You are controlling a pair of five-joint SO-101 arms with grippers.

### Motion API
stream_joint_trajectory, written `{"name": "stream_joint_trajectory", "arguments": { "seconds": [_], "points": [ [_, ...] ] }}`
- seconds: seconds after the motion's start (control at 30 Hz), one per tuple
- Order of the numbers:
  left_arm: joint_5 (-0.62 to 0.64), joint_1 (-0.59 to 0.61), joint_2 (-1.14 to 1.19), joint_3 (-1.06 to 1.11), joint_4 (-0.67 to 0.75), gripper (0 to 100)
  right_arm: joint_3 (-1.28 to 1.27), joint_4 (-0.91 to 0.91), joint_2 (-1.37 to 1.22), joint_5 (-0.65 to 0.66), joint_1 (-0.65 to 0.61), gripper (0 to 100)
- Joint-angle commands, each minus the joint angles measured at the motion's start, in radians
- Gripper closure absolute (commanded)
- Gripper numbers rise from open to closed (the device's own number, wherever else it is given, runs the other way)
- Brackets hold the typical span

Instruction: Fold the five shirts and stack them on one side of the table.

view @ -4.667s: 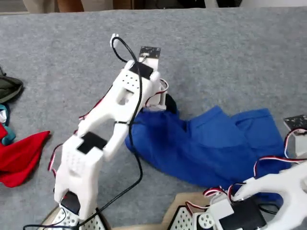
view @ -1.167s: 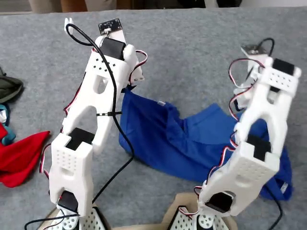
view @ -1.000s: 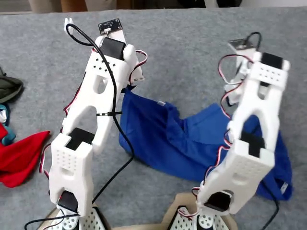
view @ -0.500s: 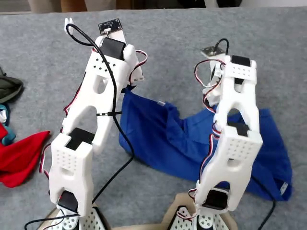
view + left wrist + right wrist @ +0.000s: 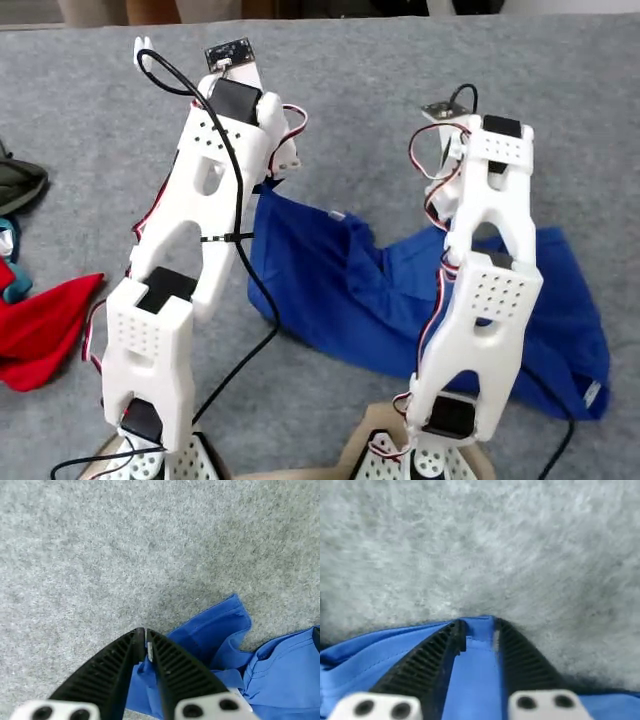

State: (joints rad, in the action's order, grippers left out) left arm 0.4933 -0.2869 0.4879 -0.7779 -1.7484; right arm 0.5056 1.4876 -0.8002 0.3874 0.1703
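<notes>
A blue shirt (image 5: pixel 370 290) lies crumpled on the grey table (image 5: pixel 520 70), right of centre. My left gripper (image 5: pixel 268 186) is at the shirt's far left corner, shut on a thin pinch of blue fabric (image 5: pixel 150 652) and holding that corner up off the table. Most of the rest of the blue shirt (image 5: pixel 235 650) lies on the table to the right of its jaws. My right gripper (image 5: pixel 447 218) is at the peak of the shirt's far edge. In the right wrist view that gripper (image 5: pixel 480 627) is slightly open, its jaws straddling the blue shirt's (image 5: pixel 470 680) edge.
A red shirt (image 5: pixel 45 325) lies at the left edge, with a dark green garment (image 5: pixel 20 185) and a teal piece (image 5: pixel 8 245) behind it. Both arm bases stand at the front edge. Bare grey table stretches along the far side.
The right arm has swung in from the right and moved left over the shirt's far edge. The left arm, holding the corner, moved farther out and left earlier and has since kept still.
</notes>
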Motion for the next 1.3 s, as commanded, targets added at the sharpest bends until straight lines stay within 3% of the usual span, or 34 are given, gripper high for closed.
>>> {"name": "stream_joint_trajectory", "arguments": {
  "seconds": [0.0,0.17,0.4,0.6,0.97,1.27],
  "points": [
    [-0.002,-0.006,-0.045,0.002,-0.011,98,0.025,0.038,0.001,-0.011,0.002,99.1],
    [-0.003,-0.006,-0.047,-0.005,-0.011,98,0.142,0.137,0.001,-0.063,0.042,99.5],
    [-0.046,0.002,-0.056,-0.037,-0.011,98,0.529,0.301,0.031,-0.089,0.124,99.5],
    [-0.083,0.038,-0.099,-0.135,-0.011,98,0.57,0.299,0.315,-0.084,0.202,99.5],
    [-0.253,0.052,-0.426,-0.147,-0.011,98,0.576,0.293,0.9,-0.081,0.249,99.5],
    [-0.367,0.203,-0.716,-0.144,-0.011,98,0.578,0.184,1.221,-0.087,0.298,99.5]
  ]
}}
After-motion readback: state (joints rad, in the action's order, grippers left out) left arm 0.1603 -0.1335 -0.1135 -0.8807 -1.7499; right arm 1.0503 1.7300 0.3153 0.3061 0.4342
